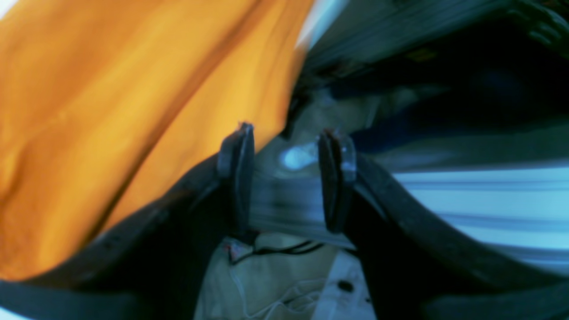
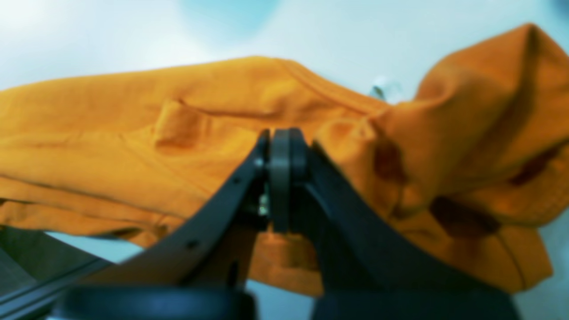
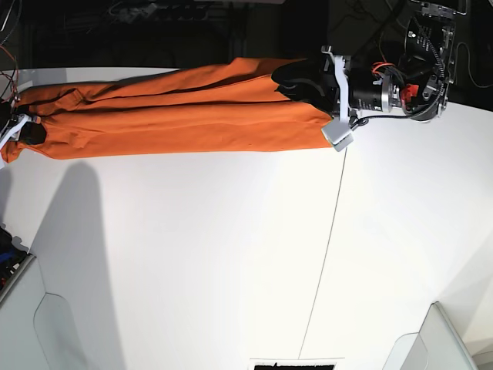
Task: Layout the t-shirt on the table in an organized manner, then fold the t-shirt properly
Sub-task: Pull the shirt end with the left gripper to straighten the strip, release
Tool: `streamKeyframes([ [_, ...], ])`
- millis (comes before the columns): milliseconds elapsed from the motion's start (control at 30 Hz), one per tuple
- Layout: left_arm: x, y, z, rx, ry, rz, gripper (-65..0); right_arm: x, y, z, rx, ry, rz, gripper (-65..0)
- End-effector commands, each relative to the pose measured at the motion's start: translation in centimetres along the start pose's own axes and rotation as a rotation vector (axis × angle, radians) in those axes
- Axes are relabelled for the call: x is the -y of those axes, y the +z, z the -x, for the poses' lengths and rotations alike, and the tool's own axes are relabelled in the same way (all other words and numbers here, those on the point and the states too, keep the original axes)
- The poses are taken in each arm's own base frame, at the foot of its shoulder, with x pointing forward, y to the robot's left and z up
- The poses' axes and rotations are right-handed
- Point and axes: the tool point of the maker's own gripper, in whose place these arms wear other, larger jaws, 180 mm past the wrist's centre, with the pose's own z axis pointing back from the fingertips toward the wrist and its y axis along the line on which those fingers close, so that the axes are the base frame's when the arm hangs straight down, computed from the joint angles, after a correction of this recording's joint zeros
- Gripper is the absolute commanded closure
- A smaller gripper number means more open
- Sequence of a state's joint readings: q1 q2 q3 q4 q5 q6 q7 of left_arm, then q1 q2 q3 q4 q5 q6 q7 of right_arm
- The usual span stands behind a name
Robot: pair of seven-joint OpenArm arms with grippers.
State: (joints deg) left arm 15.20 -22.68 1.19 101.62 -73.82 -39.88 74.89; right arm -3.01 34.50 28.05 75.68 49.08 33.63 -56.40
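1. Above the far edge of the large smooth white table (image 3: 192,254), the plain bright orange fabric t-shirt (image 3: 177,116) hangs stretched sideways as a long band between both arms, casting a shadow on the tabletop below.
2. Shirt looks lifted off the surface; folds run lengthwise, lower edge fairly straight. In the right wrist view the cloth is bunched, with a ribbed collar-like hem visible.
3. Right gripper (image 2: 280,178), at the base view's left edge: fingers pressed fully together; orange cloth lies behind and below them. Base view shows that shirt end gathered right at this gripper, so it appears pinched there, though the wrist view is blurred.
4. Left gripper (image 1: 286,178), at the base view's upper right: fingers (image 1: 238,173) stand clearly apart, nothing between them; shirt fabric lies off to one side, beside one finger. Cannot tell whether cloth rests on the gripper body.
5. Thin dark seam line (image 3: 323,254) crosses the table; raised white panels at the near corners.
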Motion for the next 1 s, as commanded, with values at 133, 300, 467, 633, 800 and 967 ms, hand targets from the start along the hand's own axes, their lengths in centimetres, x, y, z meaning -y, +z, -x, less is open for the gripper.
streamKeyframes([
  [133,-3.9,-0.4,0.4,0.014,-0.019,-0.16,-27.0,0.4,1.0,-2.1,0.056,0.026,0.01,0.0],
  [300,-7.0,-0.8,0.8,-0.062,-0.034,-0.237,-27.0,0.4,1.0,-2.2,0.06,0.026,0.01,0.0],
  [467,-10.2,-1.3,0.1,-0.108,-0.021,-0.279,-27.0,0.3,1.0,-2.5,0.067,0.028,0.009,0.0],
  [633,-12.0,-0.9,-2.7,-0.091,-0.034,-0.297,-27.0,0.3,1.0,-2.8,0.071,0.031,0.011,0.0],
  [800,-11.0,0.7,-5.3,-0.016,-0.026,-0.233,-27.0,0.3,1.0,-2.8,0.072,0.031,0.011,0.0],
  [967,-8.9,2.8,-6.2,-0.049,-0.094,-0.192,-27.0,0.3,1.0,-2.8,0.072,0.031,0.011,0.0],
])
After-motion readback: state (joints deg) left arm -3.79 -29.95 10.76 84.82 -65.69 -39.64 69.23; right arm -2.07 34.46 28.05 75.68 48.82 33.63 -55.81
